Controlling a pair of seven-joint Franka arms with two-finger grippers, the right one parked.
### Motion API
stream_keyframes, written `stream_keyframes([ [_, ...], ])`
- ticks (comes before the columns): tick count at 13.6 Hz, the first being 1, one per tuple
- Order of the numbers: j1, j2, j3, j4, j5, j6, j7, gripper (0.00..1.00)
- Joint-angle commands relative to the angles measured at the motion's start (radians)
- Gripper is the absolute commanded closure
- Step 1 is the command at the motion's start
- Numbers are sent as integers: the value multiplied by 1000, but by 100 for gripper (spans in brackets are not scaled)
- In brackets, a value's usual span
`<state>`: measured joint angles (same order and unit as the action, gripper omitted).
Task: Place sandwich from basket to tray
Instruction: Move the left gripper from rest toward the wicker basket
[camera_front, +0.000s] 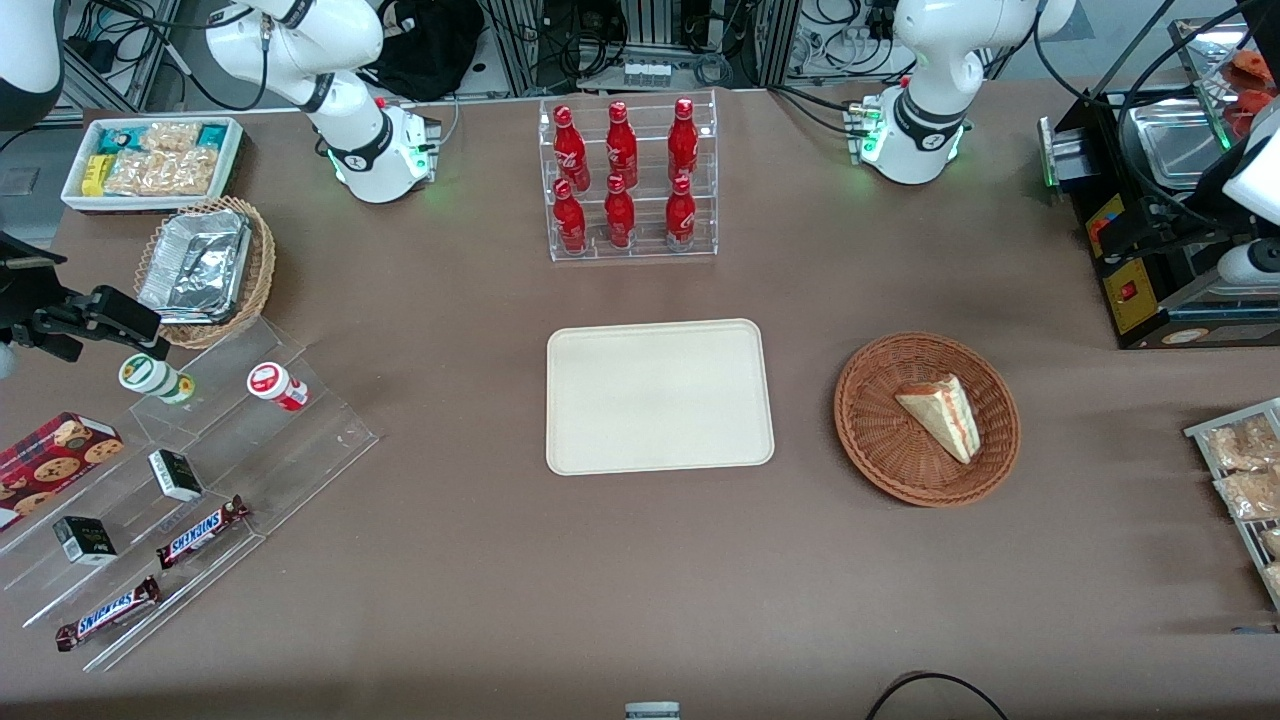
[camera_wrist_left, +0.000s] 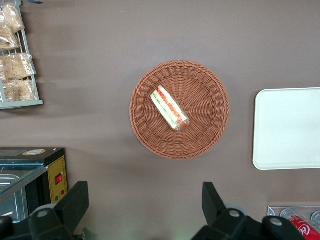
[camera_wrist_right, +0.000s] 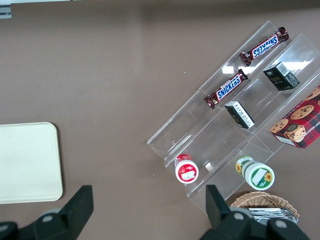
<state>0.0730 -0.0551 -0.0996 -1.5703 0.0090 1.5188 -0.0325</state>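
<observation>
Sandwich (camera_front: 941, 415) lies in basket (camera_front: 880, 450); gripper (camera_wrist_left: 145, 200) spread high above, tray (camera_front: 660, 395) beside.

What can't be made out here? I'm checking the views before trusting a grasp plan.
- Gripper: open above the basket; front view misses it, cut off by the edge.
- Sandwich: underside hidden against the basket.
- Tray: partly cut off in both wrist views.

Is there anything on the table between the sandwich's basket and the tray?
Nothing visible. The sandwich lies in the basket; bare table separates it from the tray, which holds nothing. The gripper hangs open above, nothing between it and the sandwich.
</observation>
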Motion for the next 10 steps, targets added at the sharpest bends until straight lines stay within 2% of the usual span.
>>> stream_keyframes([
  [1,4,8,1,19,-1,-6,-12,0],
  [3,14,11,0,4,2,-6,-14,0],
  [7,17,95,-9,-68,2,55,-61,0],
  [9,17,106,-28,-207,0,206,-88,0],
  [10,17,104,-32,-297,-10,310,-160,0],
])
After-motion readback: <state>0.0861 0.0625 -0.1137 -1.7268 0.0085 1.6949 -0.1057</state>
